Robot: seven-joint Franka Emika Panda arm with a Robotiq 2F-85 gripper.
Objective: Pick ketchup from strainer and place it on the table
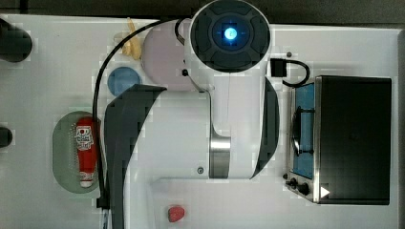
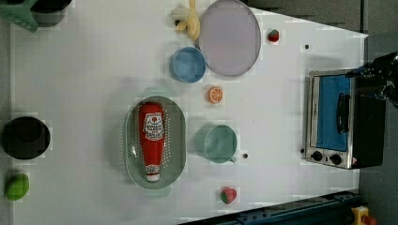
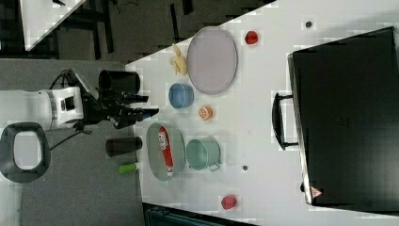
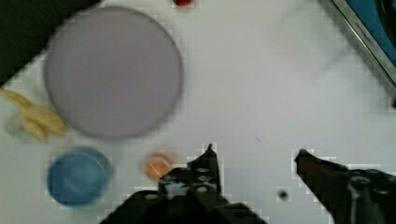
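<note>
**Ketchup Lying in Strainer, Gripper Spread and Empty**

The table (image 2: 94, 70) is a large white top with a few dark dots, and dark floor lies beyond its edges in the right view. On it the strainer (image 2: 177, 140), a pale green oval with many holes, lies towards the left view's lower left. The ketchup (image 2: 152, 136) lies flat inside it along its length, the white cap towards the left view's bottom, the label facing up. In the top view the same bottle lies in the strainer at the top view's left, beside the arm's dark cable.

Just beside the strainer, on the left view's right, stands a teal-green cup (image 2: 217, 143). A blue bowl (image 2: 187, 64), an orange half (image 2: 215, 94), a lilac plate (image 2: 230, 36) and a banana (image 2: 189, 22) lie nearer the left view's top. Two strawberries (image 2: 228, 195) lie apart on the table. A toaster oven (image 2: 335, 119) stands at the left view's right.

The gripper (image 4: 254, 151) hangs above bare tabletop near the orange half, well apart from the strainer. Its fingers (image 4: 208, 161) are spread with nothing between them.
</note>
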